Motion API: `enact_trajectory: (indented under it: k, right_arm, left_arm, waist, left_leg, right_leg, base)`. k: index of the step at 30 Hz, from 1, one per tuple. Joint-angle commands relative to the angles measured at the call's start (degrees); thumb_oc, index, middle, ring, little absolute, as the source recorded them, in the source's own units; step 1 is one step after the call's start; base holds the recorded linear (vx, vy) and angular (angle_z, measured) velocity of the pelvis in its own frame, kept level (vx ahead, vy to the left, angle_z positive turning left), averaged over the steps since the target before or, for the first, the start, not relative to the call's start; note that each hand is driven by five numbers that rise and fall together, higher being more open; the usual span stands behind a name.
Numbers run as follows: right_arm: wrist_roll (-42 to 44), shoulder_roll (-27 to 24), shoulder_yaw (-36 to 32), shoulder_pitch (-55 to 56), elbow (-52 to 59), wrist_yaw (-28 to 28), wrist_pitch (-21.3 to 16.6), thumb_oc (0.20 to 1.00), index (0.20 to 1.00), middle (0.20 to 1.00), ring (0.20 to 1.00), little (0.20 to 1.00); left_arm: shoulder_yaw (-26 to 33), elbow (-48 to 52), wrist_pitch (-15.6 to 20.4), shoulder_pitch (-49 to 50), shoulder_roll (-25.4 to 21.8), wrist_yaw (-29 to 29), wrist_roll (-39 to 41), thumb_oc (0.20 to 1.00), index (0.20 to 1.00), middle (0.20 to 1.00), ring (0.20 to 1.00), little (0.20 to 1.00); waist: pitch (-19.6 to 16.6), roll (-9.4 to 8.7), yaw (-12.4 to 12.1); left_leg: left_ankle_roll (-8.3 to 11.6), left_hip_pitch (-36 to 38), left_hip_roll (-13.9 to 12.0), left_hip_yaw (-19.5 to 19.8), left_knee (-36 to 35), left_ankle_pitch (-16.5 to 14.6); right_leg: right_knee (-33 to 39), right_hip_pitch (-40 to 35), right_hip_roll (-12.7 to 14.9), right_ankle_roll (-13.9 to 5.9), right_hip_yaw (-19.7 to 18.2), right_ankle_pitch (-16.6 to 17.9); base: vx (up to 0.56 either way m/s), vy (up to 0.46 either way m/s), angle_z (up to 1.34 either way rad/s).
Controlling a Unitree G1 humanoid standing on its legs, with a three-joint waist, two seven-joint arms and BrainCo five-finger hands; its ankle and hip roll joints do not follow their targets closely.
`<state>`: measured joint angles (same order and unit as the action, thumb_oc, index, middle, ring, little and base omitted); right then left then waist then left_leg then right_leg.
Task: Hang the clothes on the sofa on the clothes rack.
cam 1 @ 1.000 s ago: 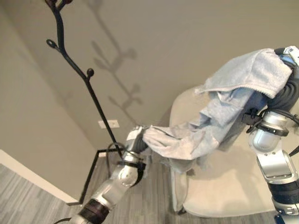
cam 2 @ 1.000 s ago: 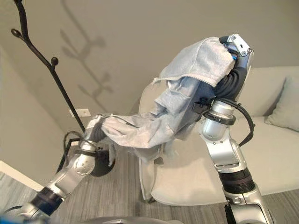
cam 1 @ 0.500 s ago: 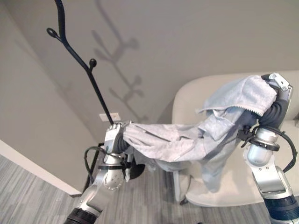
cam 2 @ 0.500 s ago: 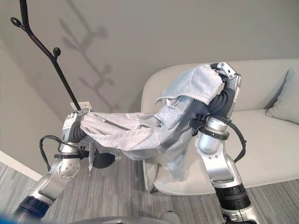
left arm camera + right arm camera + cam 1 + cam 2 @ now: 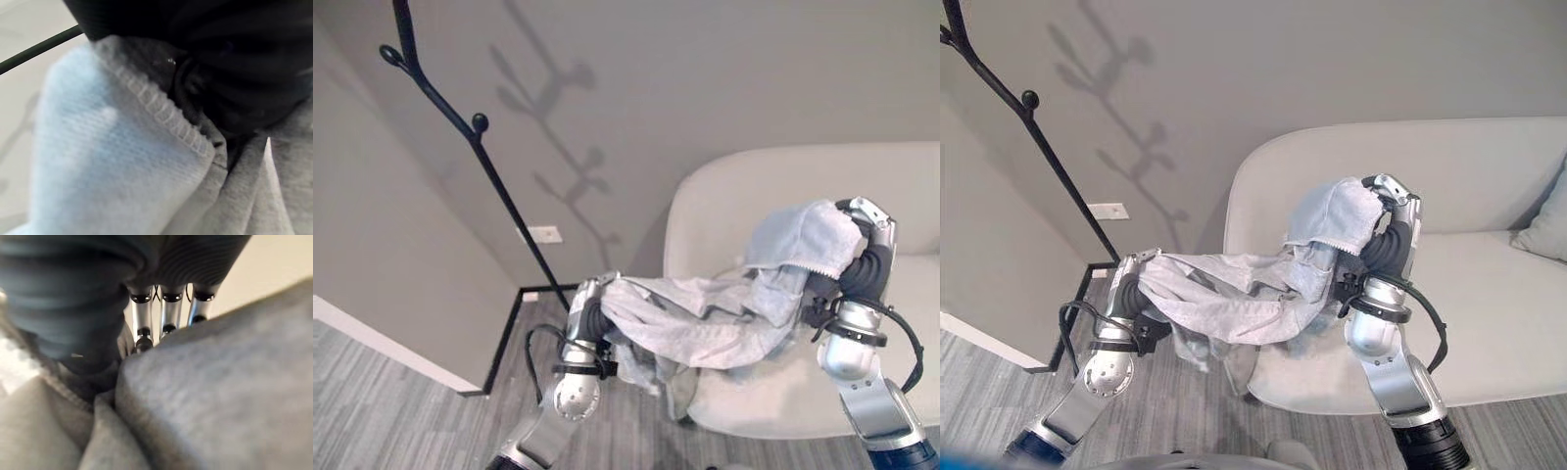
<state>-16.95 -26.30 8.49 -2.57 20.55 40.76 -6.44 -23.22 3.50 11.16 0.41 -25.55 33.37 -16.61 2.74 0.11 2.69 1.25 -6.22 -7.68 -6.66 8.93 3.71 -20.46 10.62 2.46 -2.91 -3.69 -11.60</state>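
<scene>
The right hand has sunk lower since a second ago. Nearest, the left hand (image 5: 590,311) and right hand (image 5: 1393,217) carry the grey garment (image 5: 705,318) slung between them; their grips are hidden in cloth. Beyond the left hand, up and away, stands the clothes rack (image 5: 470,132); the sofa (image 5: 1489,196) lies behind.

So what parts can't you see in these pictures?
- Left hand: fingers buried in the grey garment, both eye views and left wrist view.
- Right hand: fingertips under the cloth, right wrist view.
- Clothes rack: top cut off by the picture edge.
- Sofa: right end cut off.
</scene>
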Motion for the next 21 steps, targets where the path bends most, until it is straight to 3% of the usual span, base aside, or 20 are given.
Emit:
enact_trajectory:
  k: [1, 7, 12, 14, 16, 18, 20, 21]
  right_arm:
    - [0.66, -0.21, -3.06, -2.69, 2.51, 1.80, -1.71, 0.200, 0.200, 0.200, 0.200, 0.200]
    - [0.55, -0.75, -5.56, -1.47, 0.52, 4.70, -1.14, 0.200, 0.200, 0.200, 0.200, 0.200]
    - [1.73, -0.70, -4.95, -2.85, -1.73, 6.32, -1.63, 0.200, 0.200, 0.200, 0.200, 0.200]
    - [2.47, -0.56, -4.40, -3.01, -2.54, 6.18, -2.05, 0.200, 0.200, 0.200, 0.200, 0.200]
    - [3.23, -0.50, -4.28, -3.33, -2.93, 4.88, -2.26, 0.200, 0.200, 0.200, 0.200, 0.200]
    - [2.93, -0.51, -4.40, -2.92, -3.41, 4.20, -1.95, 0.200, 0.200, 0.200, 0.200, 0.200]
    - [3.43, 0.61, -4.80, -2.14, -3.07, 3.07, -1.31, 0.200, 0.200, 0.200, 0.200, 0.200]
    - [4.13, 1.06, -4.52, -2.32, -3.82, 2.64, -1.37, 0.200, 0.200, 0.200, 0.200, 0.200]
  left_arm:
    - [1.31, 1.95, 3.91, -3.71, -1.36, 0.27, 1.04, 0.200, 0.200, 0.200, 0.200, 0.200]
    - [-0.60, 1.37, 3.29, -5.81, -0.42, -0.17, 2.33, 0.200, 0.200, 0.200, 0.200, 0.200]
    - [-2.35, -0.23, 3.53, -7.96, 1.20, 1.93, 3.07, 0.200, 0.200, 0.200, 0.200, 0.200]
    - [-3.27, -0.76, 3.85, -8.68, 1.77, 2.66, 3.50, 0.200, 0.200, 0.200, 0.200, 0.200]
    - [-4.30, -0.90, 4.19, -9.66, 1.77, 2.26, 3.20, 0.200, 0.200, 0.200, 0.200, 0.200]
    - [-5.23, -1.47, 4.03, -10.08, 1.94, 1.34, 2.54, 0.200, 0.200, 0.200, 0.200, 0.200]
    - [-6.33, -2.13, 4.32, -10.46, 0.87, 1.38, 1.88, 0.200, 0.200, 0.200, 0.200, 0.200]
    - [-6.33, -2.34, 4.18, -10.90, -0.13, 1.74, 0.87, 0.200, 0.200, 0.200, 0.200, 0.200]
  waist:
    - [-0.06, -3.18, 0.91]
    - [-1.06, -2.27, 1.04]
    - [-0.98, -1.54, 0.11]
    - [-1.42, -1.07, -0.39]
    - [-1.69, -0.42, -0.44]
    - [-2.41, -0.16, 0.04]
    - [-2.65, -1.12, -0.06]
    - [-2.60, -1.62, 0.14]
  left_leg:
    - [-0.04, -1.40, 3.50, -0.28, 4.41, -10.37]
    - [3.21, -1.66, -3.75, 2.72, -6.91, -1.58]
    - [6.44, -3.81, -9.57, 10.29, -13.19, 3.47]
    - [7.58, -3.45, -10.56, 15.34, -11.99, 3.45]
    - [7.78, -4.15, -9.73, 18.49, -8.19, 1.72]
    - [8.02, -4.12, -9.16, 17.35, -6.85, -0.32]
    - [7.44, -4.20, -5.67, 13.97, -2.28, -4.97]
    - [6.92, -4.44, -4.51, 13.29, -1.39, -6.00]
  right_leg:
    - [16.19, -7.39, -1.44, -1.30, -0.08, 8.68]
    - [14.96, -7.11, 1.97, -2.61, 0.34, 6.11]
    - [14.55, -8.12, 4.57, -4.06, -4.41, 4.63]
    - [14.96, -8.63, 6.13, -4.99, -7.30, 4.77]
    - [15.90, -9.53, 7.95, -5.69, -8.66, 5.37]
    - [17.07, -10.51, 9.92, -6.45, -9.10, 6.17]
    - [20.30, -10.78, 15.66, -8.47, -8.32, 11.63]
    - [20.37, -10.14, 16.84, -8.59, -8.40, 14.65]
  base:
    - [0.04, 0.086, 0.25]
    - [0.10, 0.175, 0.25]
    - [0.13, 0.330, -0.05]
    - [0.17, 0.469, -0.64]
    - [0.17, 0.547, -0.73]
    - [0.15, 0.539, -0.58]
    - [0.08, 0.625, 0.14]
    - [0.01, 0.455, 0.07]
